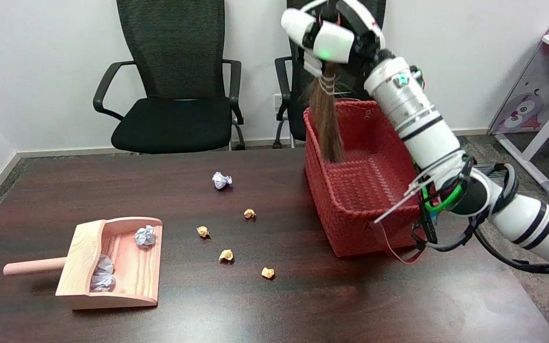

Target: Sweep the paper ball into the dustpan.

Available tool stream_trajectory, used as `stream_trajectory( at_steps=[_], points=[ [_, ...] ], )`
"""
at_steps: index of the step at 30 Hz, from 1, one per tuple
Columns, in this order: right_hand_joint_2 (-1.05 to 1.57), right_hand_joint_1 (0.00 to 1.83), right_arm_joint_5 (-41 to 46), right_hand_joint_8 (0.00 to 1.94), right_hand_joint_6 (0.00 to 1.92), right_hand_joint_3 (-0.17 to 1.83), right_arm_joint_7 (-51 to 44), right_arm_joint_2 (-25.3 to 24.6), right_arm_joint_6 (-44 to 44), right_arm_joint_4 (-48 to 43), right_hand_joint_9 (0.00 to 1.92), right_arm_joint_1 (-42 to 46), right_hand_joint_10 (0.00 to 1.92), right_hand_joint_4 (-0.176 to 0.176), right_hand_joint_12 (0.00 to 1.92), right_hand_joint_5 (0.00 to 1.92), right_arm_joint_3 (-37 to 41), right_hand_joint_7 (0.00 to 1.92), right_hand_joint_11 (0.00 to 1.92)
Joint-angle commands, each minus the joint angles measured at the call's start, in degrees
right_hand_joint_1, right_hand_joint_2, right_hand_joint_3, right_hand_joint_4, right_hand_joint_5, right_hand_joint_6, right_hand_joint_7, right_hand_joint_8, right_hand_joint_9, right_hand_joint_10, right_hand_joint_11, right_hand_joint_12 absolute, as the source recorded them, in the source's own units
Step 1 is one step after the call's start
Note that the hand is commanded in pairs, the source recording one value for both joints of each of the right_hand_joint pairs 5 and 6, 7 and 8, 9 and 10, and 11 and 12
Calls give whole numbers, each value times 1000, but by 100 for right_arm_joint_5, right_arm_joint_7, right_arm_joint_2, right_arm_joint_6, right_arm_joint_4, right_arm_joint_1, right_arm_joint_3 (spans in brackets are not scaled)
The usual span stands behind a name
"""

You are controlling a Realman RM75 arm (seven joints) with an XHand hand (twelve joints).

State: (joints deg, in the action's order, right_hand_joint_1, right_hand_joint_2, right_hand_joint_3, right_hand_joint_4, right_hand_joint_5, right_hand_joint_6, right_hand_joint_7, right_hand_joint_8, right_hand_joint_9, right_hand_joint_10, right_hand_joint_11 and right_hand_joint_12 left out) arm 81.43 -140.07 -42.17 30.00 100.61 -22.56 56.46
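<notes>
Up above the far rim of the red basket, the right robot hand has its fingers wrapped tight around the top of a small brush, whose brown bristles hang straight down into the basket's far corner, the tips low inside it near the woven wall; I cannot tell whether they touch the bottom. The white arm slopes down from the hand over the basket's right side. The paper ball that is white lies on the dark worktop well to the left of the basket and far below and left of the hand, nothing near it touching it; it is a small, tightly crumpled wad, white with bluish creases. Between it and the basket's near corner, four smaller tan scraps lie scattered: one closest to the white ball, one further left, one nearer me, and one nearest the front edge. The wooden dustpan sits well to the left of the basket, its mouth facing right and its round handle pointing left; two more crumpled white wads rest inside it, one near the open mouth and one against the back wall. Two black office chairs stand behind the worktop, one left of the basket and one directly behind it.
</notes>
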Motion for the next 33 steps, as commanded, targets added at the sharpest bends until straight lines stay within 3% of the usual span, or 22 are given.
stream_trajectory(
  at_steps=[1,12,21,25,33],
  points=[
    [1125,966,1967,1920,1920,1070,-661,24,-155,707,1920,-1191,1920,176,1920,1920,-205,1920,1920],
    [1100,877,2342,1920,1920,1151,-661,-29,-161,853,1920,-1648,1920,176,1920,1920,-1015,1920,1920],
    [1085,885,2299,1920,1920,1165,-661,-566,395,-288,1920,-2647,1920,176,1920,1920,-2551,1920,1920],
    [1089,879,2221,1920,1920,1161,-653,-921,811,-681,1920,-2606,1920,176,1920,1920,-2649,1920,1920],
    [1054,859,1553,1920,1920,1204,-653,-1162,1203,-973,1920,-2518,1920,176,1920,1920,-2684,1920,1920]
  ],
)
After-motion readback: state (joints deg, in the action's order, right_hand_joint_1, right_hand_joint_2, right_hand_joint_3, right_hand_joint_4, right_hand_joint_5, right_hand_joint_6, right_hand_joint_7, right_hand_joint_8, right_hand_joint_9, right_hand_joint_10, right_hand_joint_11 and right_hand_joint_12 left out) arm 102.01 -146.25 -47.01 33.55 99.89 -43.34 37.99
